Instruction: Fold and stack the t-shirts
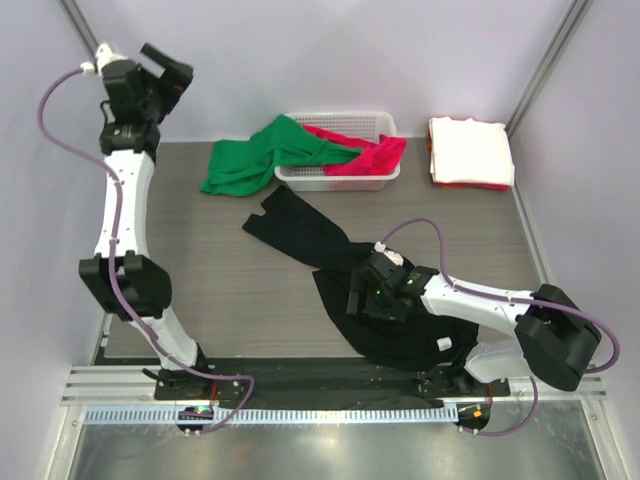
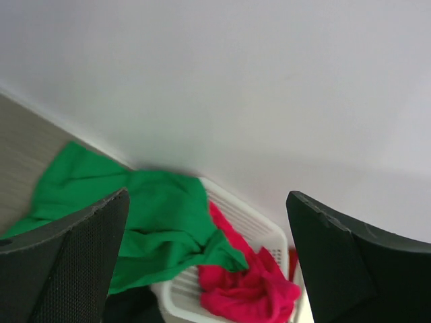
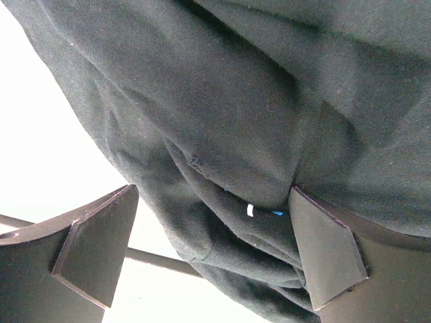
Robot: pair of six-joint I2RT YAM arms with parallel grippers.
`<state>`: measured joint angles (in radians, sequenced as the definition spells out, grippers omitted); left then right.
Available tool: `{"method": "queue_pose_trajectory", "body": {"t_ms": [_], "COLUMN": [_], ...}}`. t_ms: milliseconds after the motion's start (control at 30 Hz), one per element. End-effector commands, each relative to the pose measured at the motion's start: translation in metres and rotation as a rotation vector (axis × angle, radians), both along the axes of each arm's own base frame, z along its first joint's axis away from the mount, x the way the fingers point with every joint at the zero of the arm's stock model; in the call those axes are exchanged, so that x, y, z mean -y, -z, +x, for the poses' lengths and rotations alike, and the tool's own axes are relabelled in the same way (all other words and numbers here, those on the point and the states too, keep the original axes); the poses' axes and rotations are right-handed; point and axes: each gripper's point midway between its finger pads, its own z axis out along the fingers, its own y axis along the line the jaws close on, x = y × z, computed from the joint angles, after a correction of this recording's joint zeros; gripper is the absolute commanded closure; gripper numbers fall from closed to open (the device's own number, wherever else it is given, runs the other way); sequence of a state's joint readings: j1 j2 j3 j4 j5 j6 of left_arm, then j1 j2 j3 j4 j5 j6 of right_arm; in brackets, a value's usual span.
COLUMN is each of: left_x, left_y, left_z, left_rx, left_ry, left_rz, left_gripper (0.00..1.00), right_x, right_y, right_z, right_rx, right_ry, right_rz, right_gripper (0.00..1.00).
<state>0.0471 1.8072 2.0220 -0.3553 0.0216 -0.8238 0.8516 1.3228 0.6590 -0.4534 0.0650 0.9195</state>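
A black t-shirt [image 1: 300, 230] lies crumpled on the table, running from the middle toward the front right. My right gripper [image 1: 362, 292] is low over its bunched part, and in the right wrist view the gripper [image 3: 212, 195] is open with folds of the black cloth [image 3: 236, 101] between the jaws. My left gripper [image 1: 165, 65] is raised at the far left, open and empty [image 2: 207, 202]. A green t-shirt [image 1: 245, 160] [image 2: 155, 215] hangs out of the basket onto the table. A red t-shirt [image 1: 370, 155] [image 2: 246, 289] lies in the basket. A folded white t-shirt [image 1: 470, 148] sits at the back right.
The white lattice basket [image 1: 340, 182] [image 2: 262, 225] stands at the back centre. A red layer [image 1: 470, 185] shows under the white stack. Pale walls close in the back and sides. A metal rail [image 1: 300, 400] runs along the near edge.
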Motion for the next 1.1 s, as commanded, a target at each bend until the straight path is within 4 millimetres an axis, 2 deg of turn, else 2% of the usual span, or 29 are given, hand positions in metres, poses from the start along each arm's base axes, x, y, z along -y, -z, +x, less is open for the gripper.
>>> {"method": "queue_pose_trajectory", "body": {"t_ms": [0,33,67,100,167,200,367,533,567,633,667,733,767,833,867,933,1000,1033,1067], "left_x": [-0.014,-0.02,-0.032,-0.033,-0.038,-0.039,-0.034,-0.037,-0.037,-0.036,-0.035,-0.029,-0.026,-0.02,-0.017,-0.007,0.001,0.012,0.018], "left_y": [0.171,0.188,0.191,0.213,0.23,0.246,0.269,0.295,0.308,0.321,0.338,0.35,0.368,0.378,0.389,0.391,0.392,0.38,0.372], "left_z": [-0.002,-0.003,0.003,0.002,0.005,0.011,0.03,0.038,0.039,0.041,0.041,0.046,0.044,0.046,0.046,0.052,0.06,0.072,0.079], "left_rx": [-0.4,-0.419,-0.384,-0.42,-0.444,-0.455,-0.44,-0.477,-0.497,-0.517,-0.544,-0.562,-0.597,-0.622,-0.639,-0.638,-0.617,-0.561,-0.522], "left_ry": [0.054,0.053,0.046,0.05,0.03,0.032,0.055,0.035,0.028,0.015,0.014,0.017,0.012,0.002,0.002,0.015,0.033,0.065,0.088], "left_rz": [-0.022,-0.061,-0.079,-0.093,-0.094,-0.11,-0.171,-0.207,-0.214,-0.235,-0.244,-0.275,-0.293,-0.324,-0.334,-0.339,-0.347,-0.368,-0.394], "left_gripper": [0.0,0.0,0.01,0.01,0.0,0.0,0.0,0.0,0.0,0.0,0.0,0.0,0.02,0.05,0.08,0.14,0.31,0.42,0.7], "right_x": [0.002,0.003,0.003,0.004,0.004,0.004,0.006,0.009,0.009,0.007,0.007,0.004,0.003,0.002,0.003,0.003,0.005,0.005,0.007], "right_y": [0.009,0.009,0.008,0.009,0.01,0.011,0.013,0.014,0.015,0.016,0.017,0.015,0.016,0.016,0.017,0.019,0.022,0.023,0.025], "right_z": [-0.012,-0.012,-0.011,-0.012,-0.013,-0.013,-0.016,-0.017,-0.017,-0.015,-0.015,-0.013,-0.013,-0.011,-0.011,-0.011,-0.012,-0.013,-0.013], "right_rx": [-0.047,-0.049,-0.047,-0.05,-0.054,-0.056,-0.071,-0.074,-0.073,-0.078,-0.079,-0.078,-0.08,-0.081,-0.083,-0.086,-0.092,-0.092,-0.093], "right_ry": [-0.019,-0.015,-0.014,-0.015,-0.016,-0.016,-0.022,-0.02,-0.027,-0.032,-0.036,-0.046,-0.049,-0.05,-0.052,-0.055,-0.057,-0.059,-0.059], "right_rz": [-0.025,-0.026,-0.025,-0.033,-0.035,-0.037,-0.05,-0.059,-0.063,-0.07,-0.074,-0.076,-0.08,-0.082,-0.086,-0.092,-0.101,-0.105,-0.109], "right_gripper": [0.0,0.0,0.0,0.0,0.0,0.0,0.0,0.0,0.0,0.0,0.0,0.0,0.0,0.0,0.0,0.0,0.0,0.0,0.0]}}
